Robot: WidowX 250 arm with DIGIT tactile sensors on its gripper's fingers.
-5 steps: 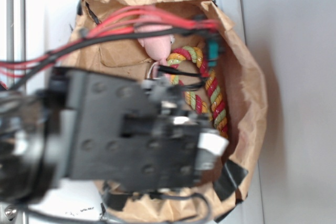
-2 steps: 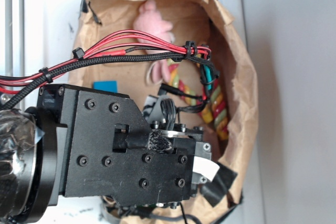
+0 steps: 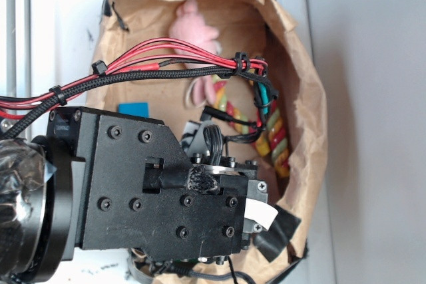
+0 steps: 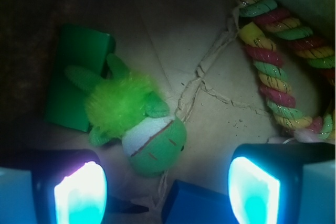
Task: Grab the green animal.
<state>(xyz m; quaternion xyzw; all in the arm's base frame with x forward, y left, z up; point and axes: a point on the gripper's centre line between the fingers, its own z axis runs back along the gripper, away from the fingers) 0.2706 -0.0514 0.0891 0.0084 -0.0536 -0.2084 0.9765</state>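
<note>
Paper bag (image 3: pixel 303 91): open, standing on white worktop (image 3: pixel 66 24). Gripper (image 4: pixel 167 192): fingers (image 4: pixel 79 192) released, spread wide, empty, hanging above bag floor. Rope toy (image 4: pixel 273 66): along right wall. Green block (image 4: pixel 68 77): flat, left. Green animal (image 4: pixel 139 121): lying on bag floor between fingers, touching green block. Blue block (image 4: pixel 197 205): lower centre.

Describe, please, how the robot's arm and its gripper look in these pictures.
The arm is a black, boxy housing with many round screw heads. A bundle of red wires and a black braided cable, held by black zip ties, runs across it, and a white label sits near its end. In the wrist view the gripper has dark fingers with pads glowing cyan.
</note>
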